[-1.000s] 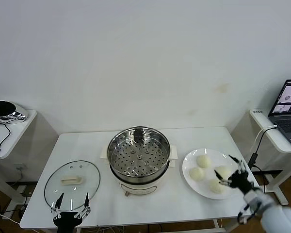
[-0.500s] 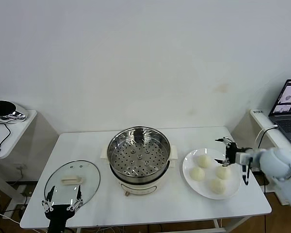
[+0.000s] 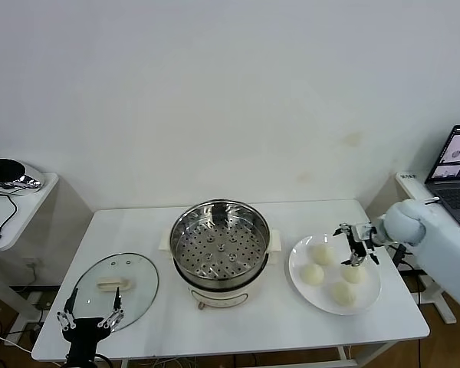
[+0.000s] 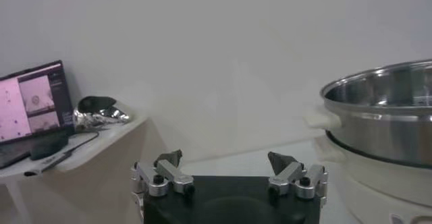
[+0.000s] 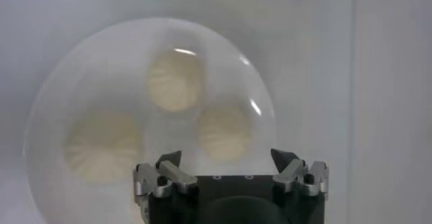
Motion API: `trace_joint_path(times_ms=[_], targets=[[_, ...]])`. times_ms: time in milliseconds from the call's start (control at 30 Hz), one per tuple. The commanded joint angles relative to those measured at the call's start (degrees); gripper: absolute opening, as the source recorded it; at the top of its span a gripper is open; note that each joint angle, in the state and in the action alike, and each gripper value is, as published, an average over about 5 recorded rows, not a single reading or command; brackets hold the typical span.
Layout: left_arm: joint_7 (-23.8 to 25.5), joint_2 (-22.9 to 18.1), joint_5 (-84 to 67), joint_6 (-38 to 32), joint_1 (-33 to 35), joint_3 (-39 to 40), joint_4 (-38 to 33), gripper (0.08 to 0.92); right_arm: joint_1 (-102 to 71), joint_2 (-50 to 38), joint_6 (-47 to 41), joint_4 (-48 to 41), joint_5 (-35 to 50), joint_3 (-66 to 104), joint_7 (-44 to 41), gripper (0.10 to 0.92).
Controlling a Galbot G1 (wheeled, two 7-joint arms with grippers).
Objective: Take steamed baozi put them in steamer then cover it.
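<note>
Several cream-white baozi (image 3: 313, 274) lie on a flat white plate (image 3: 295, 264) at the table's right. My right gripper (image 3: 355, 244) hovers open and empty over the plate's far right part, just above one baozi (image 3: 353, 272). In the right wrist view the open gripper (image 5: 226, 158) looks down on three baozi (image 5: 225, 133). The steel steamer (image 3: 221, 253) stands in the middle with its perforated tray bare. The glass cover (image 3: 113, 285) lies flat at the front left. My left gripper (image 3: 90, 318) is open and empty at the cover's near edge, also in the left wrist view (image 4: 226, 159).
A side table with a silver object (image 3: 6, 173) stands at the left. A laptop (image 3: 454, 172) sits on a side table at the right, with a cable hanging by the table's right edge. The steamer (image 4: 385, 121) fills one side of the left wrist view.
My right arm has swung from the table's front right corner down and over the plate's far side. My left gripper has risen a little and drifted left at the front edge.
</note>
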Motion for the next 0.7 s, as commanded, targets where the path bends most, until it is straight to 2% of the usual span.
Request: trace_joint_path(times_ms=[33,333,567,700], targets=[[-0.08,0.03,0.02,0.09,-0.10,-0.49,-0.02,0.823,5.71,5.18,-0.22,-7.18,-0.21,-6.55,-2.81,0.823],[-0.10,-0.06,-0.23,-0.10,-0.01,-1.22,0.35,0.823,5.67,10.59,-0.02,-14.29,-2.72,-6.46,-2.47,0.823],[-0.09,0.02,-0.42,-0.08,0.04,-1.72,0.21,0.823,5.39,11.83,-0.58,-15.24,-3.03,-6.74,-2.69,0.820],[-0.14,-0.09,-0.45,-0.10,-0.04,-1.68,0.23,0.823,5.15,12.04,-0.94,-15.66,-3.46,-6.92,-2.61,0.792]])
